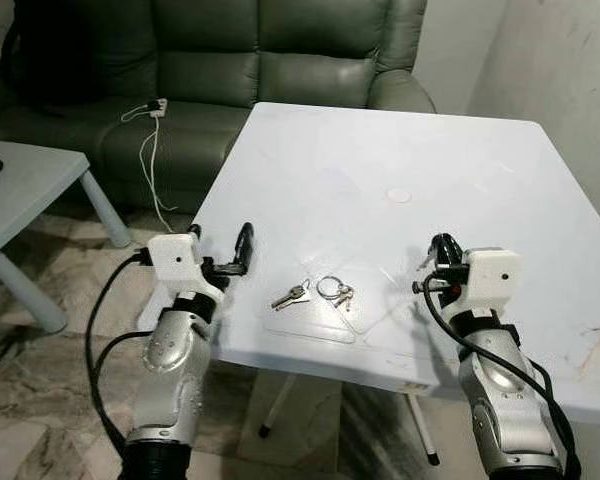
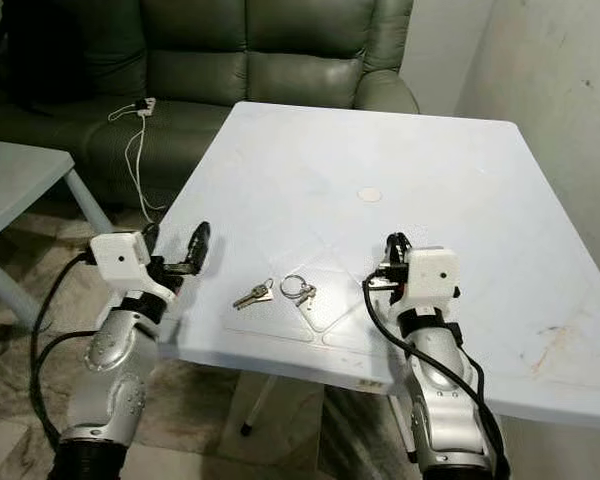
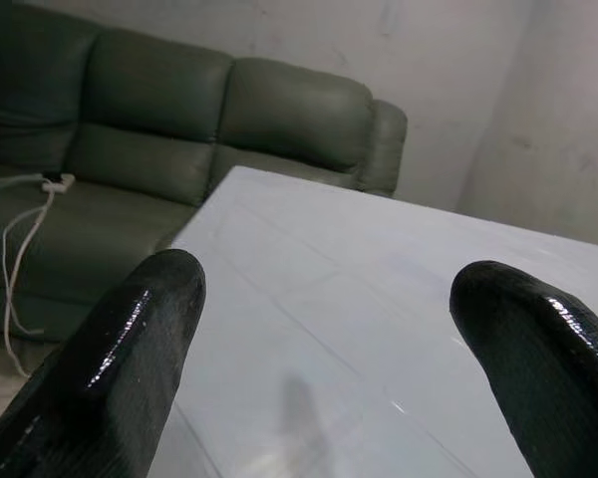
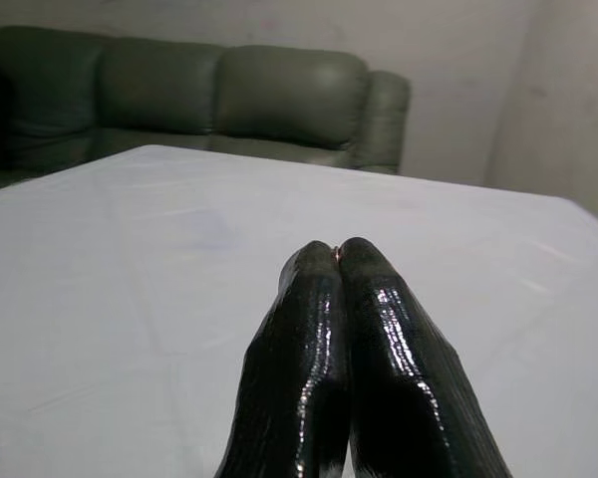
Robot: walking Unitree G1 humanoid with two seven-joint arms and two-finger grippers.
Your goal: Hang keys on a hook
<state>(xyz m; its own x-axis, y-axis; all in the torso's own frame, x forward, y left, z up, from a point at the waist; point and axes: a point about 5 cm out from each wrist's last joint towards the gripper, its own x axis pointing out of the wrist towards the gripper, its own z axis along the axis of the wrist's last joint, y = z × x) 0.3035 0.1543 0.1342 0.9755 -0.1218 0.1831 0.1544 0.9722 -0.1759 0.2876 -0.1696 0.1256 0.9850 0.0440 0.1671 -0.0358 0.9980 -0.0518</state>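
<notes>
A bunch of keys (image 1: 315, 292) lies flat on the white table (image 1: 380, 150) near its front edge, one silver key (image 1: 290, 296) pointing left of the ring (image 1: 332, 288). My left gripper (image 1: 232, 245) hovers at the table's left front corner, left of the keys, its fingers (image 3: 130, 349) wide apart with nothing between them. My right gripper (image 1: 443, 248) is over the table to the right of the keys. Its fingertips (image 4: 319, 269) are pressed together and hold nothing.
A dark green sofa (image 1: 230, 60) stands behind the table, with a white cable and plug (image 1: 150, 115) trailing off its seat. A low grey side table (image 1: 20, 190) is at the left. A pale wall (image 1: 570, 70) runs along the right. The floor (image 1: 60, 330) is tiled.
</notes>
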